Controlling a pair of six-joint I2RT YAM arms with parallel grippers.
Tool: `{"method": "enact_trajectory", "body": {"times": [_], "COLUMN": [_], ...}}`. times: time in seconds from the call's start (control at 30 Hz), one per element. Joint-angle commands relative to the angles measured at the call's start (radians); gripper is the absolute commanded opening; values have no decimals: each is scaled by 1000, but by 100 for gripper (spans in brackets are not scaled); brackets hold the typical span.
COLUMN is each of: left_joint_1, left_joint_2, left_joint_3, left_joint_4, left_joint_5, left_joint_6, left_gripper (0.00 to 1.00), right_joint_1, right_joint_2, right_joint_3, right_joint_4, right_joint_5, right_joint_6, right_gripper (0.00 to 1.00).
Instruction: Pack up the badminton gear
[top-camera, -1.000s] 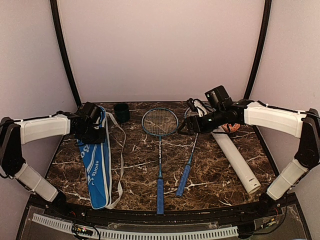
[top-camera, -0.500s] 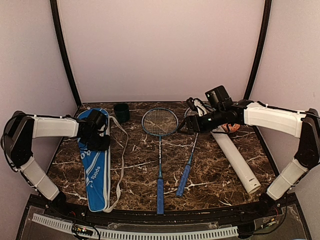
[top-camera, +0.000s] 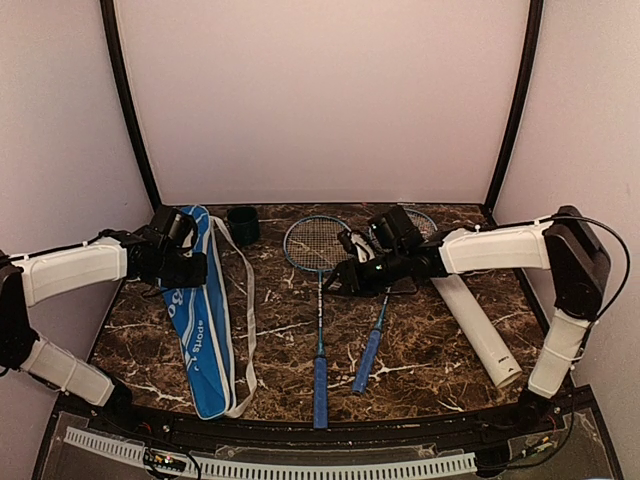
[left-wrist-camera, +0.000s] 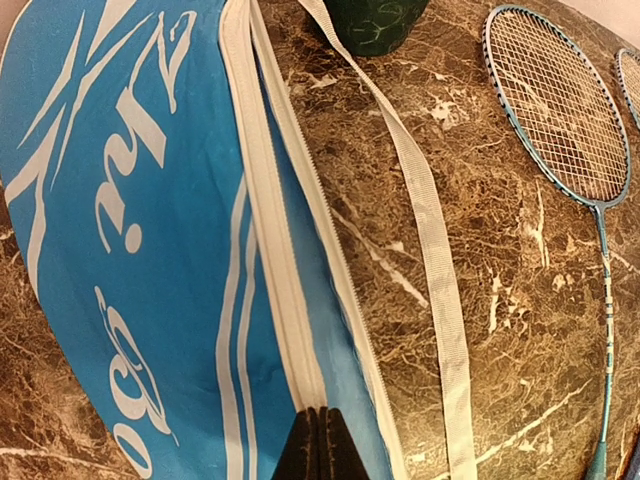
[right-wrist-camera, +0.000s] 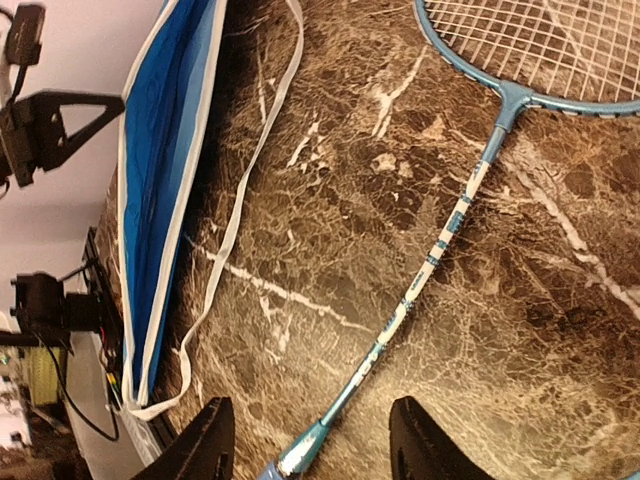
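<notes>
- Nothing was packed yet. The racket bag (top-camera: 200, 330) lay on the left of the marble table (top-camera: 430, 370), its zip edge held up by my left pincer, and both rackets lay on the stone outside it.
- The racket nearer the bag (top-camera: 320, 330) lay in the middle with its head away from me. The second racket (top-camera: 368, 358) lay just to its right, with the two handles apart.
- The long white tube (top-camera: 475, 325) lay on its side further right, well apart from the bag.
- I could see no shuttlecocks in any view. I could not say whether they sat in the tube or were hidden behind my right arm.
- My left pincer (left-wrist-camera: 320, 445) was pressed together at the bag's white zip edge, near its far end. I judged it had the thin fabric pinched. I could not tell whether the zip was open.
- My right pincer (right-wrist-camera: 310, 440) stood apart, above the shaft of the racket nearer the bag. As far as I could tell, neither finger touched it.
- By my judgement the whole job remained: rackets into the bag, and the shuttlecocks found and stowed.
- Only the top view showed the tube, the second racket's handle and both arms at once.
- Both wrist views showed my left fingertips meeting. The left one also showed the strap (left-wrist-camera: 430, 280) lying loose on the stone beside the bag, running toward the dark cup (left-wrist-camera: 380, 20).
- Only the right wrist view showed the gap between my right fingers and the shaft.
</notes>
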Motion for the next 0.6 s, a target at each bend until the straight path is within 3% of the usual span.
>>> {"method": "enact_trajectory", "body": {"times": [0.0,0.07,0.13,0.57], "left_joint_1": [-1,0,-1,-1], "left_joint_2": [-39,-44,-44,-55], "left_joint_3": [-26,-32,-37,-59], "left_joint_4": [-20,-13,-4,22], "left_joint_5": [-13,-14,-11,-10], "left_joint_6": [-8,-6,-7,-8], "left_gripper": [0,0,0,0], "right_joint_1": [-2,0,-1,11], "right_joint_2": [54,83,108,276], "right_joint_3": [-43,-44,-47,78], "right_joint_4": [188,222,258,261], "right_joint_5": [-4,-4,-3,11], "right_joint_6": [148,148,230,298], "right_gripper": [52,52,43,40]}}
